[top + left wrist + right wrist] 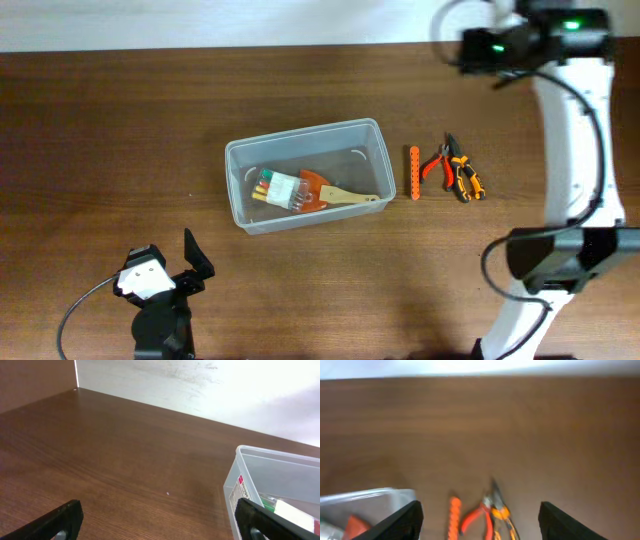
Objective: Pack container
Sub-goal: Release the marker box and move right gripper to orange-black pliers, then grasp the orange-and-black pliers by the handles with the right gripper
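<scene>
While neither arm touched anything, the left gripper stood near the front-left of the dark brown wooden table, its black jaws spread wide. Toward the middle sat the clear rectangular plastic container, upright, holding a small clear box of coloured bits and a wooden-handled tool with an orange head. Just right of the container lay an orange ridged stick, then red-handled pliers close against orange-and-black-handled pliers. Farthest right, the right gripper hovered near the table's back edge, jaws likewise wide apart.
</scene>
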Robot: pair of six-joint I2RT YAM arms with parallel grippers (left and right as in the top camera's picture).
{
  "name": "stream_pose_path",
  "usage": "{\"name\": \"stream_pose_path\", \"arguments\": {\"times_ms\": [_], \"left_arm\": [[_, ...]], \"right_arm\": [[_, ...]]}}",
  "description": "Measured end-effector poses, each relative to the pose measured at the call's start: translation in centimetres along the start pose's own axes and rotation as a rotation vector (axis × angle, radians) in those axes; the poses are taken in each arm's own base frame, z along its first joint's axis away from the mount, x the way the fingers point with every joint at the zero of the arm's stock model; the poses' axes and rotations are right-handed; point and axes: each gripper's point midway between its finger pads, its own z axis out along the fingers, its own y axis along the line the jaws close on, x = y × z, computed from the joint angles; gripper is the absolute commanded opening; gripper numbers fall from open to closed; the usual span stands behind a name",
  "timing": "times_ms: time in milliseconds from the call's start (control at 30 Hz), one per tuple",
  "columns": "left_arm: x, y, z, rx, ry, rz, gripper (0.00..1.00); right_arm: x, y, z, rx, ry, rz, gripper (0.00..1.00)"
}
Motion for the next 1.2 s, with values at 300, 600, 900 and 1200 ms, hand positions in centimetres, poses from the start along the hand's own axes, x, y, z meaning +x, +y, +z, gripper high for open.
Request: {"name": "stream_pose_path", "arguments": {"times_ms": [300, 600, 900, 1200], "left_arm": [[0.0, 0.0, 0.0, 0.000, 0.000, 0.000, 0.99], [0.0, 0.0, 0.0, 0.000, 0.000, 0.000, 0.99], [0.0, 0.0, 0.0, 0.000, 0.000, 0.000, 0.99], [0.0, 0.0, 0.0, 0.000, 0.000, 0.000, 0.99]], "right_arm": [[11.8, -5.3, 9.8, 0.030, 0.400, 0.171, 0.71], [17.8, -8.0, 13.8, 0.036, 0.502, 0.096, 0.67], [19.8, -8.6, 15.1, -0.032, 0.515, -0.015, 0.62], [20.5, -7.8, 15.6, -0.091, 0.512, -0.079, 0.51]]}}
